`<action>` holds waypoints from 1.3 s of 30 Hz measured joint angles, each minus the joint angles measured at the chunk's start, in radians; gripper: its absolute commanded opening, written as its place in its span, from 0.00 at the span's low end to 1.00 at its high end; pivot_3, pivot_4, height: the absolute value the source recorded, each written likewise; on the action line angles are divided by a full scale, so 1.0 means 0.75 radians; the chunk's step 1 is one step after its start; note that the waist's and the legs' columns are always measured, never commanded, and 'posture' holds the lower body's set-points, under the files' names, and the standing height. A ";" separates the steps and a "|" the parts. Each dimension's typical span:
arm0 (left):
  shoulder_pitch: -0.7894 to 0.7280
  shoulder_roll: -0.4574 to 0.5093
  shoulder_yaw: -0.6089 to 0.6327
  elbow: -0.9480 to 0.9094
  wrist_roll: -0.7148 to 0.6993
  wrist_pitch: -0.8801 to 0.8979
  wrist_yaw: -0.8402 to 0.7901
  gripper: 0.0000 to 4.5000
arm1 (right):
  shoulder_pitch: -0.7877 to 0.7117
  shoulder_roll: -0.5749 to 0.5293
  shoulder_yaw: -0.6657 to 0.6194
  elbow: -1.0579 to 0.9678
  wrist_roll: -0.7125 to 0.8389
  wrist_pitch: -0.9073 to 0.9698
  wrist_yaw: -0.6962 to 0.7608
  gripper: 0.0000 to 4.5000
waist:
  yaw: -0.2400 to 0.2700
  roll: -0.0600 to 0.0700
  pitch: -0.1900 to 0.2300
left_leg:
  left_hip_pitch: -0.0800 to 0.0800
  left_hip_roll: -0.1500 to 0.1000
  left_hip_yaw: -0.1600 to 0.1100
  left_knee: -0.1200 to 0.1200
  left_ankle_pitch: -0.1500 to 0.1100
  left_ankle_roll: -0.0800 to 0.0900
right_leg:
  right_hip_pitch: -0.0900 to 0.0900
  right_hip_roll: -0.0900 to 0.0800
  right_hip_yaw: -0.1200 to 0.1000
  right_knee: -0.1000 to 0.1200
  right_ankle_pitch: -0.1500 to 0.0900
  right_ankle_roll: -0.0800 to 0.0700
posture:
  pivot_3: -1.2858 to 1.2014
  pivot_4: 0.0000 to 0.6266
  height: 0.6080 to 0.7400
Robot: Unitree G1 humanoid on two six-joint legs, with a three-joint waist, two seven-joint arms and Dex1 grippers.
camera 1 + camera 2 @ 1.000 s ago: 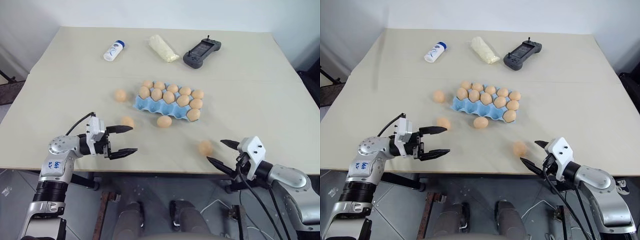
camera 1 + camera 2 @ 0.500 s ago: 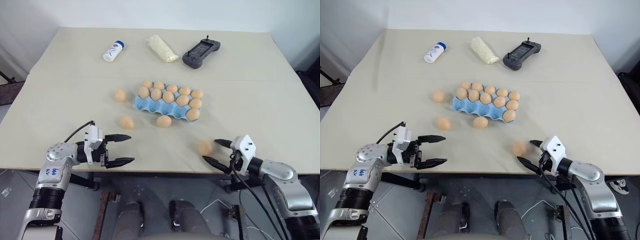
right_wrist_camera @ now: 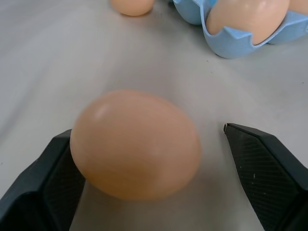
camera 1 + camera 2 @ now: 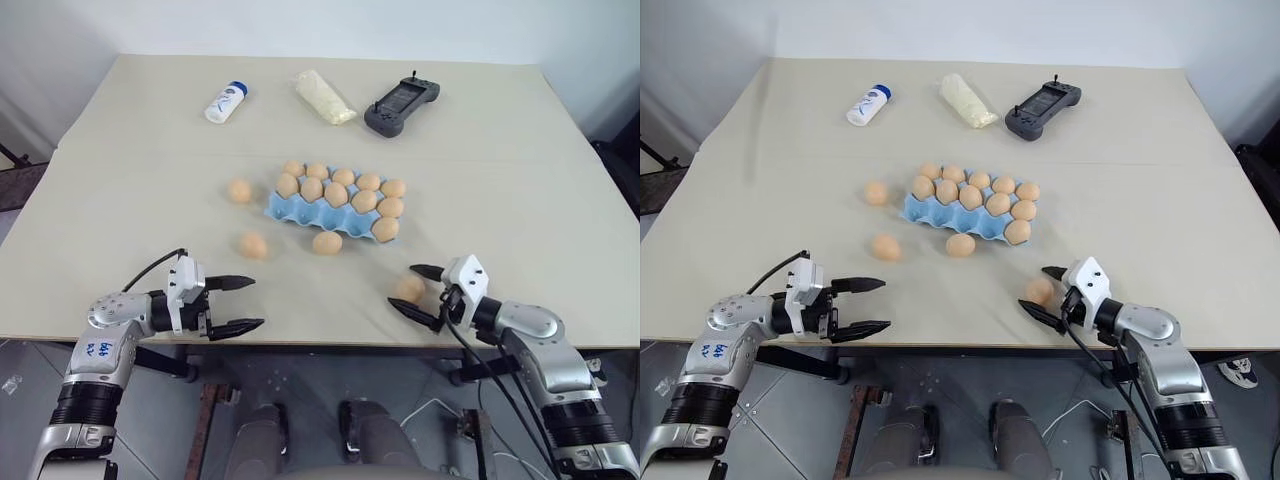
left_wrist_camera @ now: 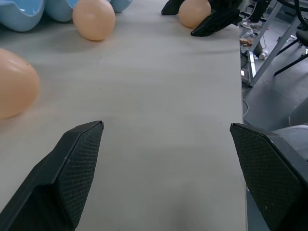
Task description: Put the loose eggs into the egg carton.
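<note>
On the counter [image 4: 120, 180], the blue egg carton [image 4: 290, 208] sits mid-surface holding eleven eggs. The right pincer [image 4: 415, 290] stands wide around a loose egg [image 4: 408, 287], not clamped. The left pincer [image 4: 240, 303] gapes empty near the front edge. Three other loose eggs [image 4: 254, 245] lie near the carton.

The white bottle [image 4: 225, 101], far behind the carton [image 4: 320, 212] on the worktop [image 4: 500, 180], has a blue label, too small to read. Blue writing on the left arm [image 4: 100, 349] is unclear too.
</note>
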 measured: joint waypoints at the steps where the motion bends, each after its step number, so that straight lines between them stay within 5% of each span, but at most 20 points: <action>1: 0.001 0.000 0.001 -0.003 0.000 -0.006 0.006 1.00 | 0.000 0.004 0.004 0.001 0.000 -0.005 0.002 0.79 | 0.000 0.000 0.000 | 0.000 0.000 0.000 0.000 0.000 0.000 | 0.000 0.000 0.000 0.000 0.000 0.000 | 0.52 0.24 1.00; 5: 0.012 0.000 0.005 -0.009 0.000 -0.020 0.016 1.00 | -0.002 0.023 0.009 0.001 0.001 -0.009 0.001 0.49 | -0.001 0.000 0.000 | 0.000 0.000 0.000 0.000 0.000 0.000 | 0.000 -0.001 0.000 0.000 0.000 0.000 | 0.52 0.24 1.00; 8: 0.017 0.000 0.012 -0.009 0.000 -0.030 0.023 1.00 | -0.009 0.025 0.009 0.001 0.001 -0.008 -0.001 0.40 | 0.000 0.000 0.000 | 0.000 0.000 0.000 -0.001 0.000 -0.001 | 0.000 -0.001 0.000 -0.001 0.000 0.000 | 0.52 0.24 1.00; 17: 0.044 -0.007 0.064 -0.053 -0.004 -0.058 0.077 1.00 | -0.419 0.083 -0.043 -0.072 0.079 0.148 -0.111 0.36 | -0.031 0.000 0.000 | -0.001 0.000 0.000 -0.003 -0.001 -0.003 | -0.002 -0.001 -0.001 0.000 0.000 0.000 | 0.52 0.24 1.00; 25: 0.079 -0.027 0.105 -0.102 -0.007 -0.071 0.155 1.00 | -0.759 0.257 0.112 0.238 -0.022 0.217 -0.147 0.36 | -0.030 0.000 0.000 | -0.004 -0.001 0.001 -0.005 -0.001 -0.002 | -0.005 -0.002 -0.003 -0.002 0.000 -0.001 | 0.52 0.24 1.00; 32: 0.124 -0.043 0.126 -0.126 -0.008 -0.073 0.211 1.00 | -0.868 0.324 0.157 0.465 -0.092 0.151 -0.107 0.36 | -0.030 0.000 0.000 | -0.005 -0.001 0.001 -0.004 -0.001 -0.001 | -0.005 -0.002 -0.004 -0.002 0.000 -0.001 | 0.52 0.24 1.00; 39: 0.161 -0.045 0.131 -0.174 -0.018 -0.072 0.244 1.00 | -0.888 0.327 0.167 0.564 -0.146 0.128 -0.075 0.90 | -0.033 0.000 0.000 | -0.004 -0.001 0.001 -0.004 -0.001 -0.001 | -0.005 -0.002 -0.004 -0.001 0.000 -0.001 | 0.52 0.24 1.00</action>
